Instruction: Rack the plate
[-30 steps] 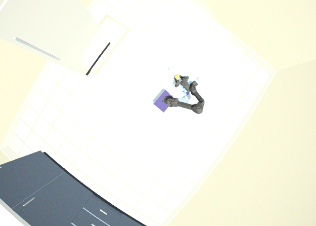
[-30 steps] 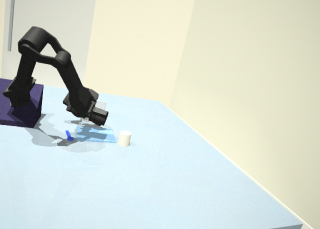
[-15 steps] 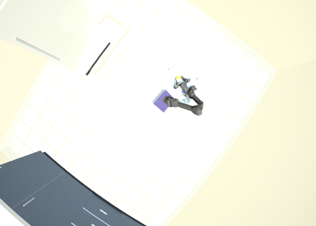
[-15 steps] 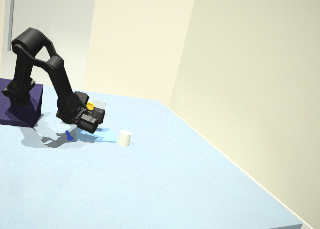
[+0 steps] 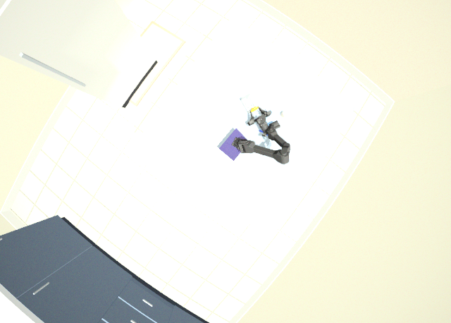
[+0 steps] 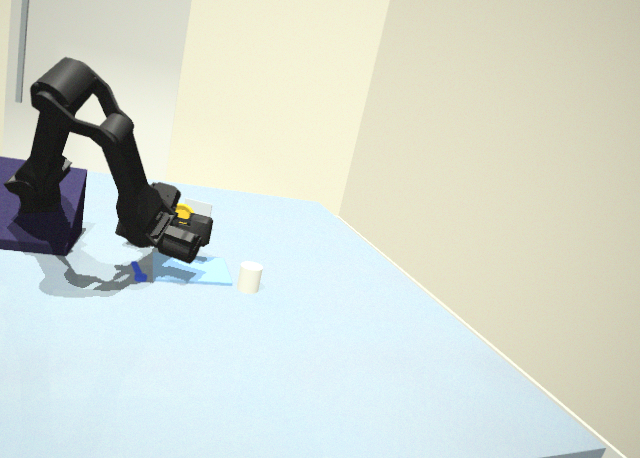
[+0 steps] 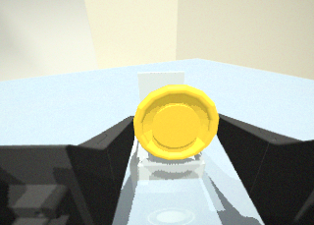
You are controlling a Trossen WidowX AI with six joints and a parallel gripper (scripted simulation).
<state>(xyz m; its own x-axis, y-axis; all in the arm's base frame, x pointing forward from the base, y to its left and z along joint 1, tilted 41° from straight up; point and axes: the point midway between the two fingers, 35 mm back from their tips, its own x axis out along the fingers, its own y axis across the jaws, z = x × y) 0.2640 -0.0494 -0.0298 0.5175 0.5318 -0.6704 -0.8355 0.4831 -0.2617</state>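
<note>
The yellow plate [image 5: 254, 108] [image 6: 183, 211] [image 7: 176, 124] is upright between the fingers, its round face toward the wrist camera. My gripper [image 5: 256, 111] [image 6: 185, 216] [image 7: 174, 119] is shut on the plate, with one finger at each side of its rim. The white dish rack [image 5: 246, 99] [image 6: 201, 205] [image 7: 171, 172] is beyond and below the plate in the wrist view, with its flat panel standing at the far end. The plate hides most of the rails and slots. I cannot tell whether its lower edge is in a slot or above the rails.
A light blue board [image 6: 219, 273] lies below the gripper. A white cylinder [image 5: 282, 113] [image 6: 250, 277] stands beside it, and a small blue object [image 5: 262, 131] [image 6: 138, 273] is at its other side. The arm's base stands on a purple block [image 5: 226, 148] [image 6: 77, 210].
</note>
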